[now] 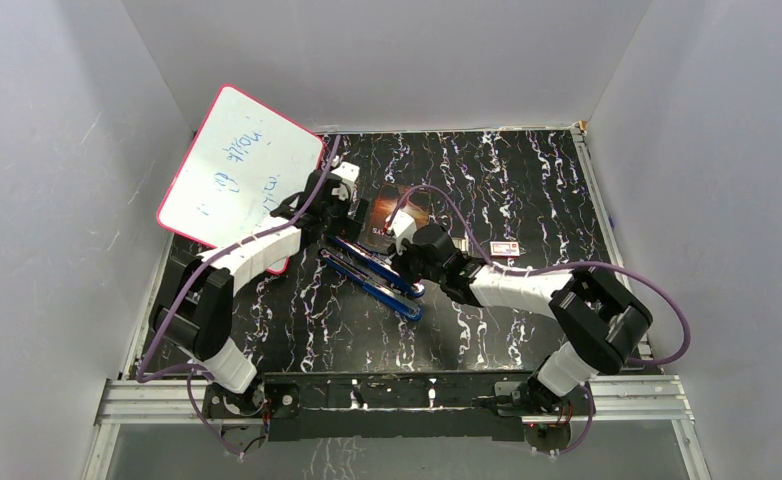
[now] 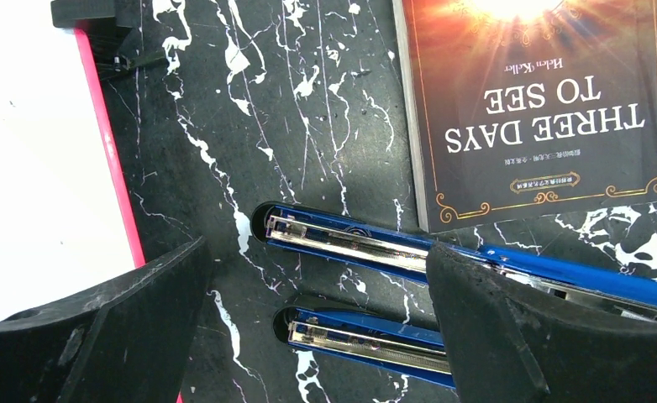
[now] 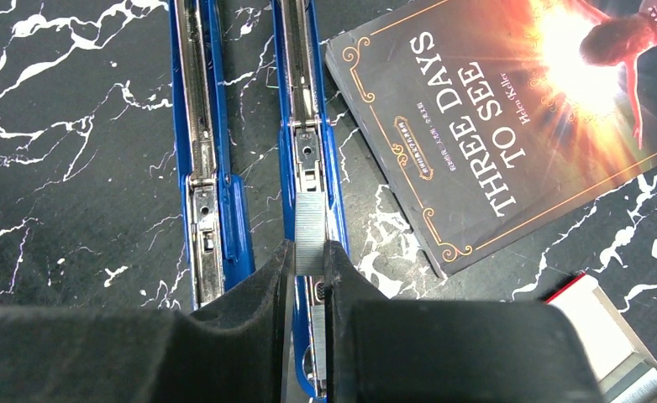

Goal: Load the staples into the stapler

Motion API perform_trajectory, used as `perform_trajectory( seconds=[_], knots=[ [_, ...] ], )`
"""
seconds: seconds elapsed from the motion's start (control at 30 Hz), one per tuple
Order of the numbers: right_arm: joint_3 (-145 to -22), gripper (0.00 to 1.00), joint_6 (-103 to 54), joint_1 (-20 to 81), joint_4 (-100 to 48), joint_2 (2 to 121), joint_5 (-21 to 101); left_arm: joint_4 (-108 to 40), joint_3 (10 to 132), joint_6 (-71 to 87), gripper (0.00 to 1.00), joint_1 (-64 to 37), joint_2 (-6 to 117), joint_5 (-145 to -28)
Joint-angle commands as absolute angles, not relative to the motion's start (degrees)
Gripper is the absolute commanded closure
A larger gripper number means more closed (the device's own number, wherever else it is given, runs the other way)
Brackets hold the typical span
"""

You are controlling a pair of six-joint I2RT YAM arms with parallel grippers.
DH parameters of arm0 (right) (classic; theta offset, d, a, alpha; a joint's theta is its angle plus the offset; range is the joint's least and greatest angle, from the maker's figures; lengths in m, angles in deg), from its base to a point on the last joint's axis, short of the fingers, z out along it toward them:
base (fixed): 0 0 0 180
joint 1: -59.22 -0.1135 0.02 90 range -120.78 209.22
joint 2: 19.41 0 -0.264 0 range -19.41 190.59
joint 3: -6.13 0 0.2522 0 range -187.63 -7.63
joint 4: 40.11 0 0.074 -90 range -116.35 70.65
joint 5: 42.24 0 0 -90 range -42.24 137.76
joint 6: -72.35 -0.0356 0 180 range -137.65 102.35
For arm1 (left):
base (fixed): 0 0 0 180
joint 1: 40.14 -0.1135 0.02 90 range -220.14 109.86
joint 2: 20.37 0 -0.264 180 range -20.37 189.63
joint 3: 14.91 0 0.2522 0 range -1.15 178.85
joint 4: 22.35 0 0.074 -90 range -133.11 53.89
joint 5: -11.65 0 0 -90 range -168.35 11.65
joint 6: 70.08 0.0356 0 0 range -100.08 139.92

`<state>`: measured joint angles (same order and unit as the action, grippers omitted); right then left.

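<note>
Two blue staplers lie opened flat on the black marble table, side by side. My right gripper (image 3: 310, 252) is shut on a short silvery strip of staples (image 3: 310, 227) and holds it directly over the metal channel of the right-hand stapler (image 3: 304, 84). The other stapler (image 3: 199, 126) lies parallel on its left. My left gripper (image 2: 317, 252) is open and empty, its fingers (image 2: 123, 319) straddling the far ends of both staplers (image 2: 350, 243). In the top view the left gripper (image 1: 339, 205) and the right gripper (image 1: 407, 250) face each other across the staplers.
A dark book titled "Three Days to See" (image 1: 392, 210) lies just behind the staplers. A pink-edged whiteboard (image 1: 237, 170) leans at the back left. A small red-and-white box (image 1: 506, 248) sits right of the right gripper and also shows in the right wrist view (image 3: 611, 327).
</note>
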<state>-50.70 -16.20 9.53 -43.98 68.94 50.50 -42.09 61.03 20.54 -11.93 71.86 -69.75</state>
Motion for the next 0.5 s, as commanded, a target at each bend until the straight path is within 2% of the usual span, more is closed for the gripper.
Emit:
perform_trajectory(
  seconds=[0.0, 0.47],
  knots=[
    [-54.1, 1.0, -17.6, 10.7, -45.0, 69.9, 48.8, -41.5, 60.4, 22.0, 0.02, -12.0, 72.1, -70.1],
    [-55.9, 1.0, -17.8, 13.1, -41.9, 70.0, 47.0, -41.5, 59.3, 25.5, 0.02, -9.6, 71.6, -68.1]
  ],
)
